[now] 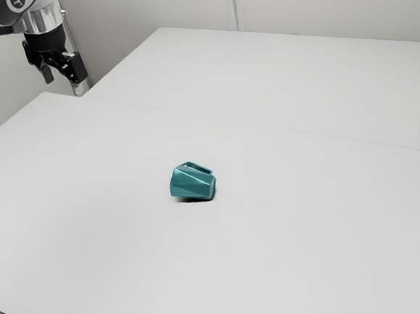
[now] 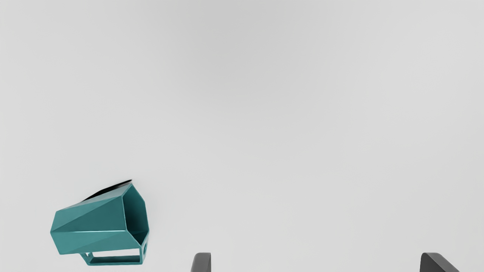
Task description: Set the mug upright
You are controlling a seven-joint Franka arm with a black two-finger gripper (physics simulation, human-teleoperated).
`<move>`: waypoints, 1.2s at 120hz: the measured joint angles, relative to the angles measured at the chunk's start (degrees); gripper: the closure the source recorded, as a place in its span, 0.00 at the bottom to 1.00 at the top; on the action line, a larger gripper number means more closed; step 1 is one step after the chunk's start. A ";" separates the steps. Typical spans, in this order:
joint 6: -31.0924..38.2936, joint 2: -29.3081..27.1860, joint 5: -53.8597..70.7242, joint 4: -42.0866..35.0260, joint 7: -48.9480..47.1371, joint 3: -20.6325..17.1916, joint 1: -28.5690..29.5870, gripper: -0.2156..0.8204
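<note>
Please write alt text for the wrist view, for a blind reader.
A teal, faceted mug lies on its side on a pale table, its open mouth and handle visible. The gripper is open, the mug outside its jaws.

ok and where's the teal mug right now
The mug lies on its side on the white table, near the middle of the exterior view, well to that view's right of the open gripper.
</note>
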 joint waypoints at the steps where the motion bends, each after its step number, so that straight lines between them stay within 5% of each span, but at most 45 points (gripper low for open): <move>1: 0.00 -0.01 -0.01 -0.04 0.00 -0.02 -0.01 0.21; 40: 0.89 -0.58 -2.43 -3.13 0.00 -1.04 0.23 0.21; 61: 2.66 0.34 -13.97 -7.82 0.00 -1.40 3.57 0.21; 144: 15.74 22.17 -41.63 -10.91 0.00 -1.47 5.52 0.21</move>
